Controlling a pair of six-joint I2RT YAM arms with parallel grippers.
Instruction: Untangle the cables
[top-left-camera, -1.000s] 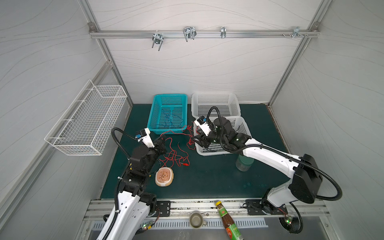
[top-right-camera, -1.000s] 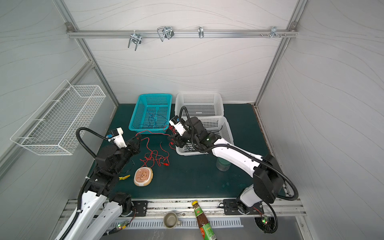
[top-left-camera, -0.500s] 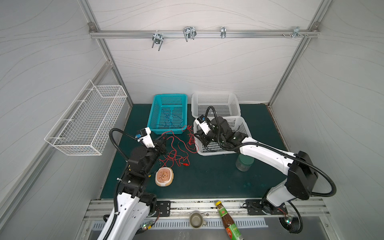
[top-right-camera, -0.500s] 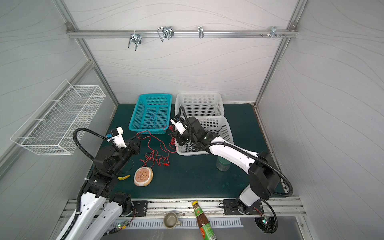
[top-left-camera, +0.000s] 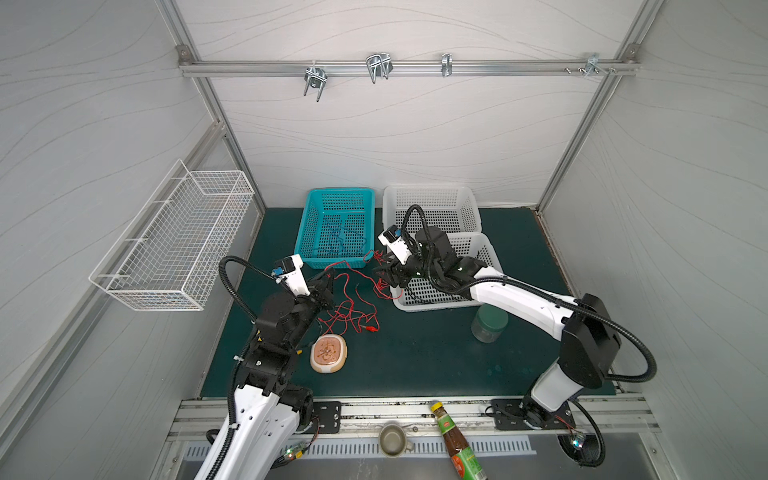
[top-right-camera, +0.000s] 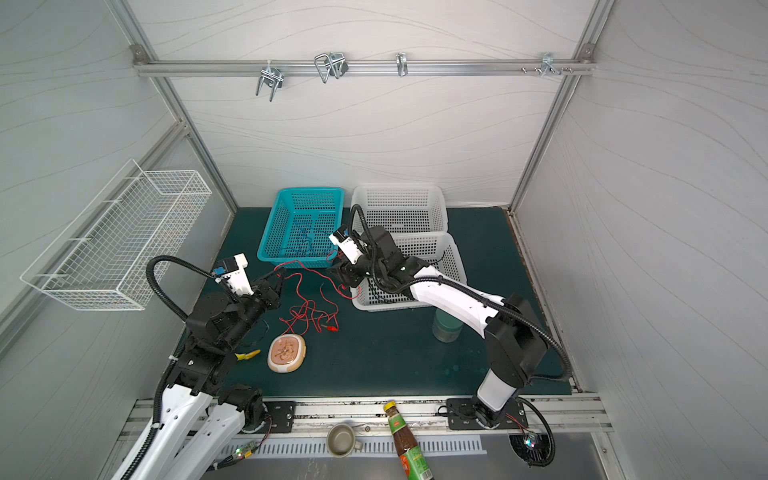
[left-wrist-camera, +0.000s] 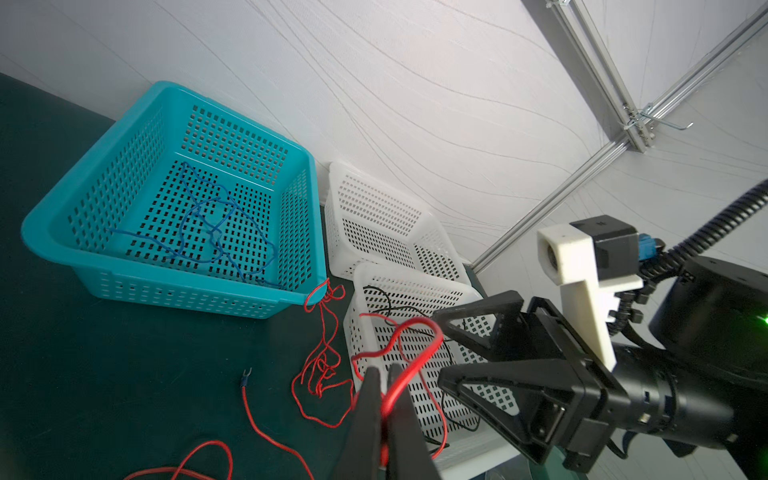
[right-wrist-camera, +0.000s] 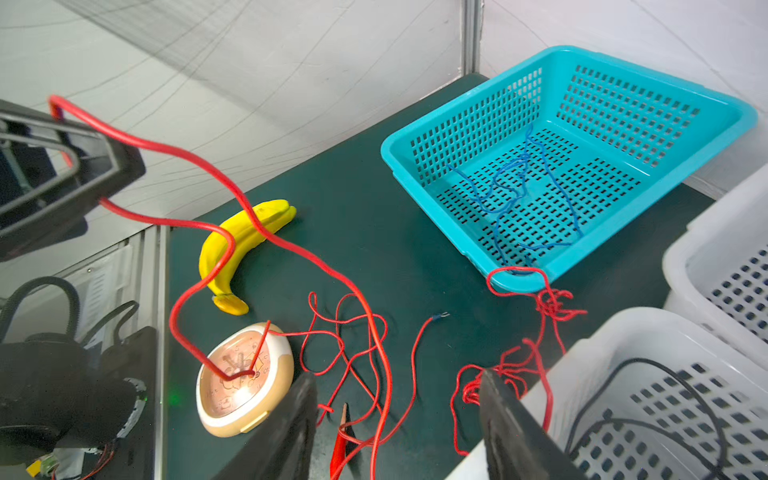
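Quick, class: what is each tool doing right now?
Left tool: closed on the red cable.
Right tool: open, holding nothing.

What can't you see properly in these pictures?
- Banana: in a top view, mostly hidden under the left arm.
- Black cable: in the left wrist view, partly behind the right gripper.
- Red cable: in both top views, too thin to trace its crossings.

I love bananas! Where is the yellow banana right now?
In a top view the banana lies on the green mat on the left, between the left arm and the small round clock.
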